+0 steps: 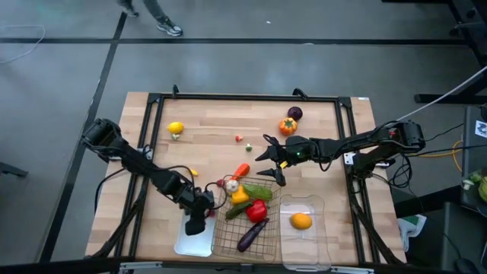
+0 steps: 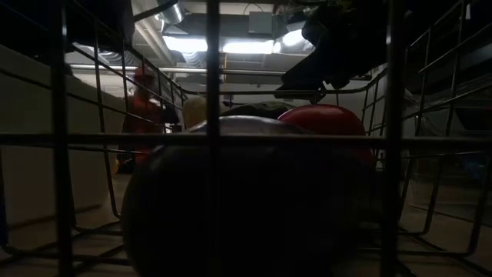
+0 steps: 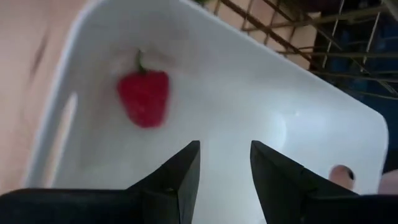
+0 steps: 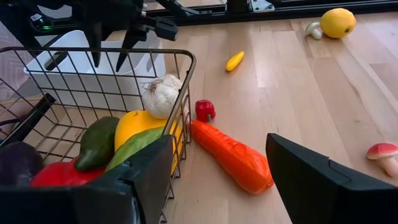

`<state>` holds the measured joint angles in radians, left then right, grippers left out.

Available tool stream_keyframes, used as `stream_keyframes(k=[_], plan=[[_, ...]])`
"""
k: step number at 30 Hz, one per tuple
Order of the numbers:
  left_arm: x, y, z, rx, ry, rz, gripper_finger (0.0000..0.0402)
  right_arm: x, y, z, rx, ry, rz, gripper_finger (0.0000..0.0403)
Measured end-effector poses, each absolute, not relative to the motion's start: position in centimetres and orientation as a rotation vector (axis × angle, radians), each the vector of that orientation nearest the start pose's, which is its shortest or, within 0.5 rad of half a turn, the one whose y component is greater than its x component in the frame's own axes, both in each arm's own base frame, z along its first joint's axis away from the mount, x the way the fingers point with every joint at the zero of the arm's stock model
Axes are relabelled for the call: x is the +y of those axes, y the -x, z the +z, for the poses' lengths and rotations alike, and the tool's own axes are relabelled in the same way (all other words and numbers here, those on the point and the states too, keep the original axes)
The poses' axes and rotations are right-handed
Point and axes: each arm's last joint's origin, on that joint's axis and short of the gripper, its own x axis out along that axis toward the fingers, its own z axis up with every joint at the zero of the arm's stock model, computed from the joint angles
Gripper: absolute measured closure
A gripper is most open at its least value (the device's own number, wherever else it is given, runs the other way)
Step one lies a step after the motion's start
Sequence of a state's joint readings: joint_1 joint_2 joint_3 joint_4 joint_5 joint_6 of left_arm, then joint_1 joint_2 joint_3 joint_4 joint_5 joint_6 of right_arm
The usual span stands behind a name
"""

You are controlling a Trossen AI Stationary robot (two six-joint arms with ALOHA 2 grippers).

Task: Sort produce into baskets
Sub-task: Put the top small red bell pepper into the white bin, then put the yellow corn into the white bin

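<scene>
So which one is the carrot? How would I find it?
Find the wire-mesh basket in the middle of the three containers. Just outside its far wall, on the bare wood, lies the carrot. It is long, orange and pointed, much bigger than the tiny red pepper next to it.

Bare wooden tabletop [image 1: 213,125] lies wide open at the far side. Nearer in, the orange toy carrot [image 4: 231,156] and small red pepper [image 4: 204,109] crowd the wire-mesh basket's wall [image 4: 185,93].
</scene>
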<state>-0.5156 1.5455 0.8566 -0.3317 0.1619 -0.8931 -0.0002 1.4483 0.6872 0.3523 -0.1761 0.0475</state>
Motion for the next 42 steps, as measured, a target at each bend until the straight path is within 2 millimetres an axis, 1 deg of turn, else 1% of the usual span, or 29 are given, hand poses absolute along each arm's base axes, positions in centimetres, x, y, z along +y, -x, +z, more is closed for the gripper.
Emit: stream_keyframes(k=[7,12,17,21,23,27,32,36,39,42], plan=[[-13.9,-25.6,17.7,1.278,0.766,-0.12,0.0265,0.5,-29.5,20.2,0.412,-0.083,0.164,0.0145],[-13.0,-25.9,18.2,1.275,0.799,-0.162,0.0265,0.5,-29.5,20.2,0.412,-0.083,0.163,0.0145],[-11.9,-25.6,20.4,1.195,0.826,-0.197,0.0265,0.5,-29.5,20.2,0.411,-0.083,0.163,0.0145],[-10.7,-24.7,22.7,1.12,0.852,-0.214,0.0265,0.5,-29.5,20.2,0.411,-0.082,0.164,0.0145],[-9.8,-24.1,23.7,1.094,0.862,-0.197,0.0265,0.5,-29.5,20.2,0.412,-0.082,0.163,0.0145],[-8.0,-22.7,24.9,1.055,0.822,-0.115,0.0265,0.5,-29.5,20.1,0.417,-0.083,0.163,0.0145],[-5.6,-20.9,25.8,1.031,0.733,0.016,0.0265,0.5,-29.7,20.5,0.433,-0.082,0.163,0.0145],[-4.0,-19.8,26.1,1.031,0.651,0.108,0.0265,0.5,-30.2,21.6,0.489,-0.032,0.174,0.0145],[-3.1,-19.2,25.9,1.049,0.568,0.164,0.0265,0.5,-30.6,22.7,0.571,0.014,0.174,0.0145],[-2.4,-18.8,25.6,1.097,0.473,0.201,0.0265,0.3,-30.7,24.2,0.667,0.052,0.134,0.0145]])
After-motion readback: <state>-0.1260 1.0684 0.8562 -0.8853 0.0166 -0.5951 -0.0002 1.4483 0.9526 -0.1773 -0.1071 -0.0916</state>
